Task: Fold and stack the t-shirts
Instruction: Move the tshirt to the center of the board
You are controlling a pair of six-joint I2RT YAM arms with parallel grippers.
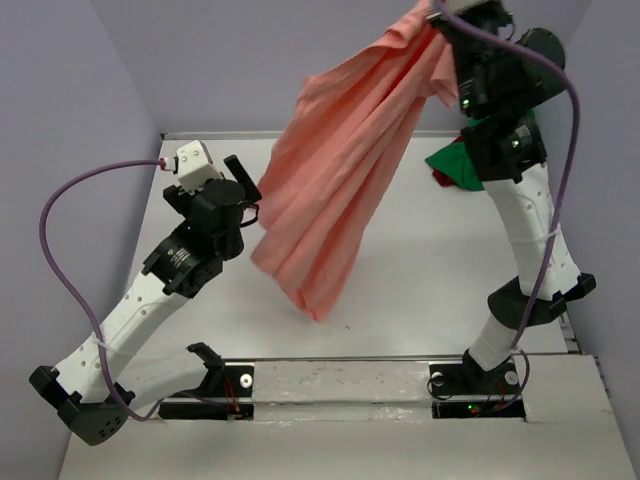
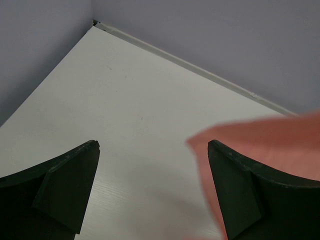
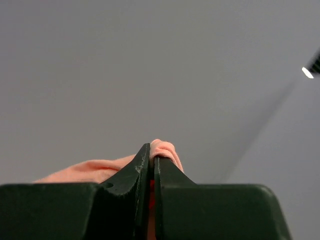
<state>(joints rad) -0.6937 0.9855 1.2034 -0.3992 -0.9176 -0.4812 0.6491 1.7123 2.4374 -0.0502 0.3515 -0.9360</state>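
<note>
The salmon pink t-shirt (image 1: 340, 180) hangs in the air over the middle of the table, its lower end near the table top. My right gripper (image 3: 152, 156) is shut on its top edge (image 3: 162, 149), held high at the back right. My left gripper (image 1: 247, 192) is open and empty, just left of the hanging cloth; in the left wrist view the pink cloth (image 2: 260, 140) shows blurred beside the right finger (image 2: 240, 190). The bright green t-shirt (image 1: 455, 165) lies crumpled at the back right, mostly hidden behind my right arm.
The white table (image 1: 420, 290) is walled in by lilac panels on the left, back and right. A dark reddish scrap (image 1: 440, 179) shows under the green shirt. Purple cables loop from both wrists.
</note>
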